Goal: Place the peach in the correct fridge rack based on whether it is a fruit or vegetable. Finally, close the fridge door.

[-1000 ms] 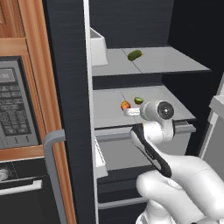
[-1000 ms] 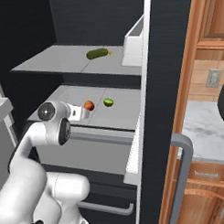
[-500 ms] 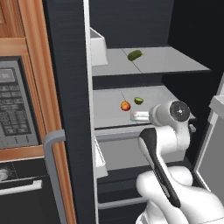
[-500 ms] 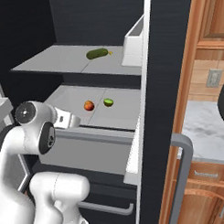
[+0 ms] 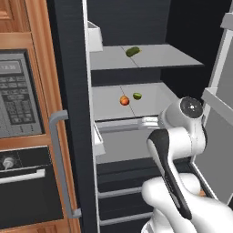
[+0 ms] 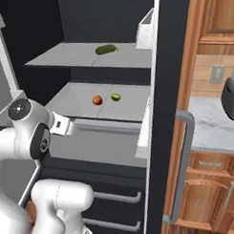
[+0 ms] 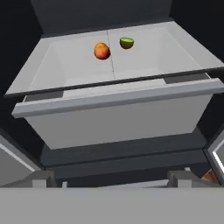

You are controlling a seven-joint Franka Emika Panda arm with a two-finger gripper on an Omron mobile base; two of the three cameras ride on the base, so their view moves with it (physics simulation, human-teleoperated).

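Nearest you, the gripper (image 7: 112, 180) hangs in front of the fridge with its jaws spread wide and nothing between them, pointing at the pale drawer (image 7: 118, 118) below the rack (image 7: 74, 61). Past the drawer's front lip you see the peach (image 7: 101, 50) resting on the rack, just beside a small green fruit (image 7: 126, 43) and apart from it. Farther up, a long green vegetable (image 6: 107, 49) lies on the upper shelf (image 6: 64, 56).
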